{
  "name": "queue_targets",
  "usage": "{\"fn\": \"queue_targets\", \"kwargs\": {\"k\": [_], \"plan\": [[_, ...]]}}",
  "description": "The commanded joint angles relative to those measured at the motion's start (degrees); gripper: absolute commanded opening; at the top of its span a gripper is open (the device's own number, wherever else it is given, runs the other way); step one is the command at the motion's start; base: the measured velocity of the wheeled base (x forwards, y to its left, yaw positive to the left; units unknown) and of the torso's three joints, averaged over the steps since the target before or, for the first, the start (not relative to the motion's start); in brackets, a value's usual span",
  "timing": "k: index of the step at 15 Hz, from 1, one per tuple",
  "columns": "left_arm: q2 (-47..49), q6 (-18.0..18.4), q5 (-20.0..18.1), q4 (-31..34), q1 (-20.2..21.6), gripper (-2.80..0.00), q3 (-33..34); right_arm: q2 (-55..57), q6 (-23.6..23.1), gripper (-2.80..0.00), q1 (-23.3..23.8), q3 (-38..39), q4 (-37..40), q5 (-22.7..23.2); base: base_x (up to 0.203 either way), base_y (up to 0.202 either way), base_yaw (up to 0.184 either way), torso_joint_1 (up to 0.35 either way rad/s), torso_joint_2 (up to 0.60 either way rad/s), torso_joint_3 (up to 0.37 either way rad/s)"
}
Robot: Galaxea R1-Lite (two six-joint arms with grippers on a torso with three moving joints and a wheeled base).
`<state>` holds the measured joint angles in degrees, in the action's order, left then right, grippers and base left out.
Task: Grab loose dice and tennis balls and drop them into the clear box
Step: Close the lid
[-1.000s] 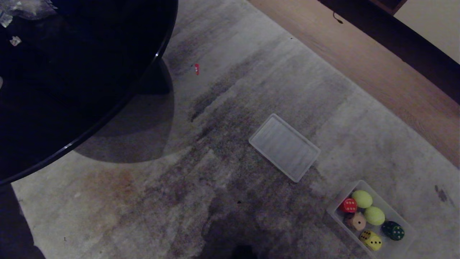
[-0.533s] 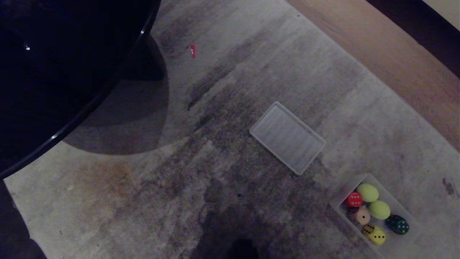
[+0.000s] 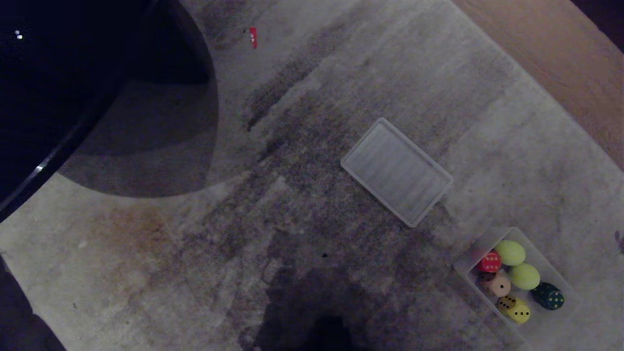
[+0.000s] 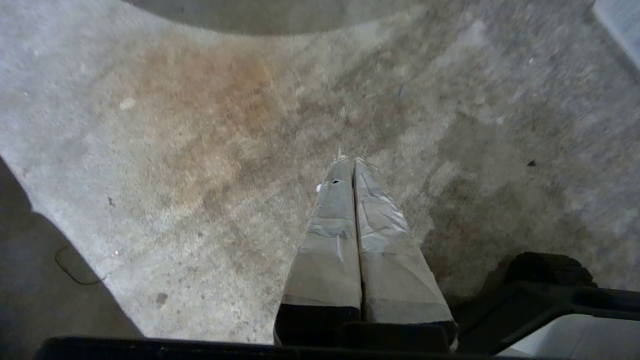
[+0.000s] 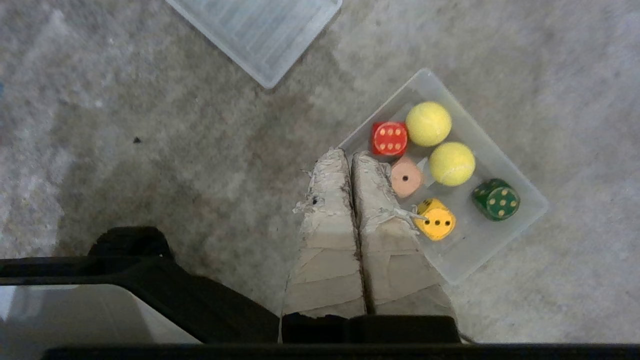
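The clear box (image 3: pixel 570 312) (image 5: pixel 500 250) sits on the carpet at the lower right of the head view. Inside it lie two tennis balls (image 3: pixel 510 252) (image 3: pixel 524 276) (image 5: pixel 428 123) (image 5: pixel 452 163) and the dice: red (image 3: pixel 489 262) (image 5: pixel 389 138), pinkish-beige (image 3: pixel 498 284) (image 5: pixel 406 177), yellow (image 3: pixel 516 309) (image 5: pixel 436 220) and dark green (image 3: pixel 549 296) (image 5: pixel 496 199). My right gripper (image 5: pixel 348 154) hangs shut and empty above the box's near edge. My left gripper (image 4: pixel 351 161) is shut and empty over bare carpet. Neither arm shows in the head view.
A flat ribbed translucent panel (image 3: pixel 396 171) (image 5: pixel 260 30) lies on the carpet beyond the box. A small red piece (image 3: pixel 253 37) lies farther off. A dark round table edge (image 3: pixel 29 175) fills the upper left. Wooden floor (image 3: pixel 551 48) borders the carpet at the upper right.
The whole head view has shifted as the camera tilted: the table slid up and left partly out of view, the panel and box moved up in the picture. Nothing on the carpet moved.
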<state>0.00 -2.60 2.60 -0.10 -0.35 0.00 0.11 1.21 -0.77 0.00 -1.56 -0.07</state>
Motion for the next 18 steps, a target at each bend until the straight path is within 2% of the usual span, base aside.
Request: {"fn": "queue_targets", "kwargs": {"k": [1,9,18], "plan": [[0.1,0.0,0.0,0.0,0.0,-2.80,0.1,0.0,-0.2,-2.80,0.0,0.6,0.0,0.0,0.000,0.000,0.000,0.002,0.01,-0.198],[0.1,0.0,0.0,0.1,0.0,-2.80,0.1,0.0,-0.2,-2.80,0.0,0.6,0.0,0.0,0.000,0.000,0.000,0.002,0.00,-0.187],[0.1,0.0,-0.1,0.1,0.0,-2.80,0.1,-0.1,-0.2,-2.80,0.0,0.6,0.0,0.0,0.000,0.000,0.000,0.000,0.00,-0.017]]}}
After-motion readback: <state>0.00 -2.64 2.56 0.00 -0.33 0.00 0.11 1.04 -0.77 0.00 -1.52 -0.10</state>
